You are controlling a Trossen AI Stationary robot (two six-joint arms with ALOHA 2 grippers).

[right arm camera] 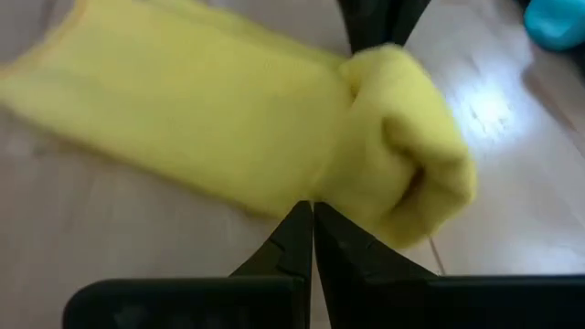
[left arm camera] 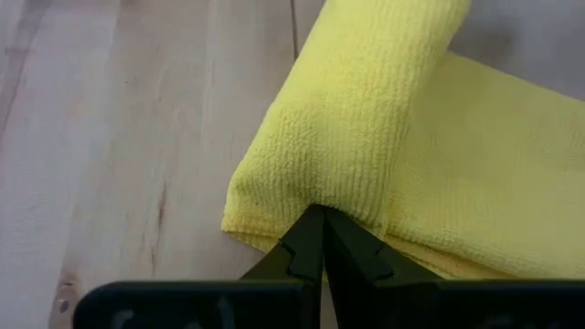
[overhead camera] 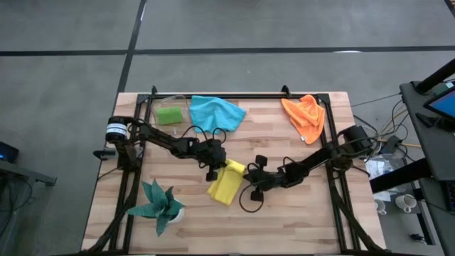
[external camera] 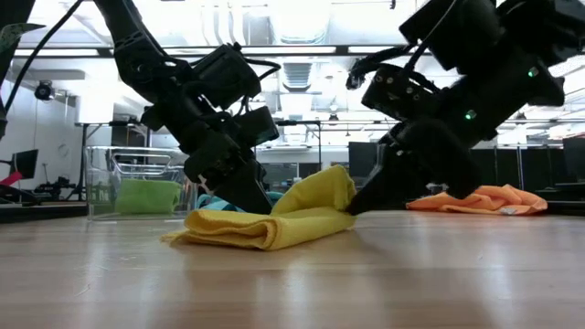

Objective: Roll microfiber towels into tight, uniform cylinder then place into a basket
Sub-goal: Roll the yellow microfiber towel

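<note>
- Yellow towel [overhead camera: 227,182] at mid-worktop, partly rolled: a rolled end toward the far side, a flat tail toward the near edge.
- Left gripper [left arm camera: 319,222] clenched tight, fingertips pressed against the rolled end of the yellow towel; no cloth visibly pinched between them.
- Right gripper [right arm camera: 312,217] likewise clenched, tips against the roll from the opposite side; seen in the low view with both arms leaning in on the towel from either side.
- Blue towel [overhead camera: 215,112] lying crumpled near the far edge of the wooden worktop [overhead camera: 298,213], just beside the basket.
- Basket [overhead camera: 170,112], clear-walled, at the far left of the worktop, with the lime green towel [overhead camera: 169,114] inside.
- Orange towel [overhead camera: 305,116] bunched at the far right corner, well apart from both grippers.
- Teal spiky plant [overhead camera: 160,206] in a white pot near the front left corner, clear of the arms.
- Black metal frame [overhead camera: 234,96] running along the far edge and down both sides of the worktop.
</note>
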